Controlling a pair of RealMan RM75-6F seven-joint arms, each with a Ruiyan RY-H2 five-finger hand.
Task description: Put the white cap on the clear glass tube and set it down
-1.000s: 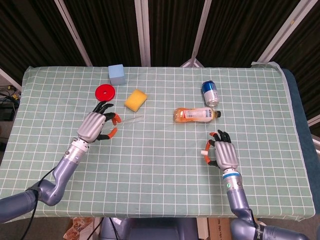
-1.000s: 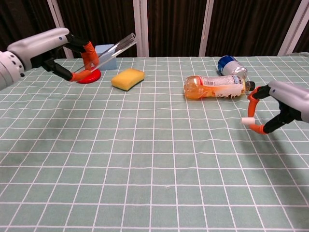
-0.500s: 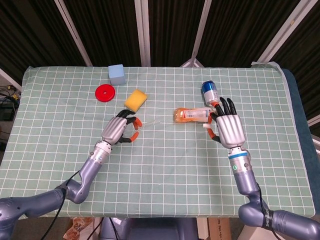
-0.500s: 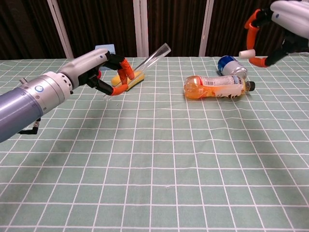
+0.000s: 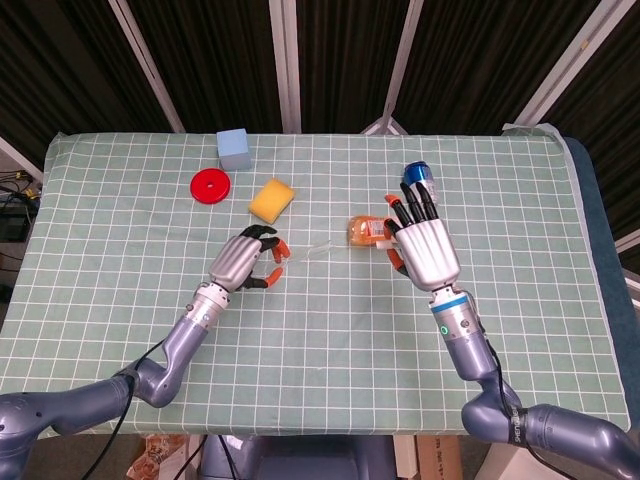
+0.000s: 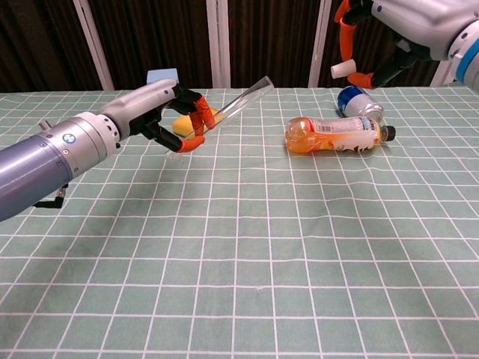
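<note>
**A:** Head view first. What's each hand got?

**B:** Left hand [image 5: 243,262] is raised over the green checked tablecloth [image 5: 120,260], orange-tipped fingers pinching the lower end of the clear glass tube [image 5: 318,247]. Tube slants up and away toward the right hand. Right hand [image 5: 424,248] is raised too, back of the hand to the camera, sitting in front of the orange-drink plastic bottle [image 5: 365,230]. Can see the white cap from up here, at the hand's fingertips.

**A:** Rest of the table?

**B:** Blue soda can [image 5: 419,180] lying just beyond the right hand's fingertips. Yellow sponge [image 5: 272,199], flat red disc [image 5: 211,184] and light blue cube [image 5: 233,149] at the far left, the sponge just beyond the left hand's fingers.

**A:** Chest view?

**B:** Clearer. Left hand [image 6: 176,118] grips the clear glass tube [image 6: 243,99] off the cloth, tilted, open end up and pointing right. Right hand [image 6: 374,37] is up at the top right, small white cap [image 6: 340,69] pinched between orange fingertips [image 6: 346,41]. Cap and tube mouth are well apart, cap higher and to the right.

**A:** Bottle and can?

**B:** Orange-drink plastic bottle [image 6: 334,134] on its side on the cloth, blue soda can [image 6: 358,101] just behind it, below the cap.
</note>
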